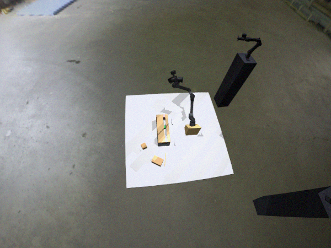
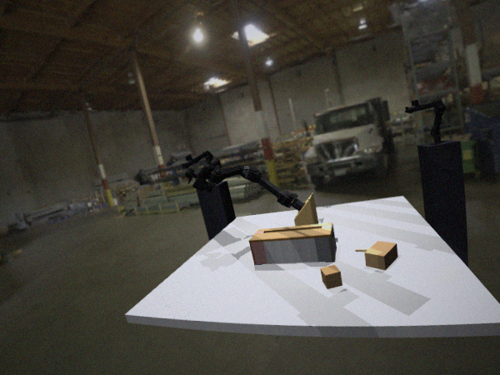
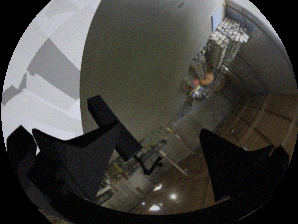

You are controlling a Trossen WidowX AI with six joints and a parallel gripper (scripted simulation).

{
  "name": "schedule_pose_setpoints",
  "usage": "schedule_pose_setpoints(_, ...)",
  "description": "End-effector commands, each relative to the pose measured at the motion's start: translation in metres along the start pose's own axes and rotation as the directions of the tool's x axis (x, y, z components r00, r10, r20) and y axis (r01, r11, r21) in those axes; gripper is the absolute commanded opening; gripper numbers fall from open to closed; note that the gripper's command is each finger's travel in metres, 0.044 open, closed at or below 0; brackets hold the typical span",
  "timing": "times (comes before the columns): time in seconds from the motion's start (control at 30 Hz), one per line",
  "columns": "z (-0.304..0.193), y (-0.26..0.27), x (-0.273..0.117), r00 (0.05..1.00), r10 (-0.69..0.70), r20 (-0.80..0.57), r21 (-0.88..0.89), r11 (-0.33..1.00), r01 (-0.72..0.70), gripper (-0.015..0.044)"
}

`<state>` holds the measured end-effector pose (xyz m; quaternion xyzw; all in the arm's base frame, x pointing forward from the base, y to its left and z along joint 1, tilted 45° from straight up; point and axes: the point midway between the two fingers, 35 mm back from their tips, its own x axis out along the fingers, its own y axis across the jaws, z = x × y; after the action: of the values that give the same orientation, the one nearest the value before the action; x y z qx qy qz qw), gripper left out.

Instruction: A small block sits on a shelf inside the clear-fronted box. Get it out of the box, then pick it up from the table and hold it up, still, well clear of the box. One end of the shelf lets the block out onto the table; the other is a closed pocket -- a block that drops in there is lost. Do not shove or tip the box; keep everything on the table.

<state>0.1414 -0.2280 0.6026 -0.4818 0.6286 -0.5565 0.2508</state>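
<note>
The box point(image 1: 160, 135) point(image 2: 292, 235) stands on the table with a wooden, slotted top. In the exterior view its clear front shows a reddish left end and a dark right end. A small green block point(image 1: 165, 127) shows through the slot, near mid-length, slightly toward the box's far end in the top view. I cannot make the block out through the front. My gripper point(image 1: 169, 80) point(image 3: 162, 129) is open and empty, raised high beyond the box's far end. In the exterior view its tips blend with dark shapes behind. The wrist view shows neither box nor block.
A small wooden cube point(image 1: 143, 146) point(image 2: 331, 277), a larger wooden block point(image 1: 157, 160) point(image 2: 381, 255) and a thin stick point(image 1: 165, 160) point(image 2: 360, 250) lie on the table point(image 1: 193, 165) point(image 2: 208, 300). Two thin pieces lie between box and arm base point(image 1: 192, 130) point(image 2: 307, 212). Other arms on dark pedestals stand off the table.
</note>
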Motion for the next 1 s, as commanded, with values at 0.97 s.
schedule_pose_setpoints(0.97, 0.269, 0.097, -0.174, 0.601, -0.063, 0.797, -0.557, -0.463, 0.69, 0.04)
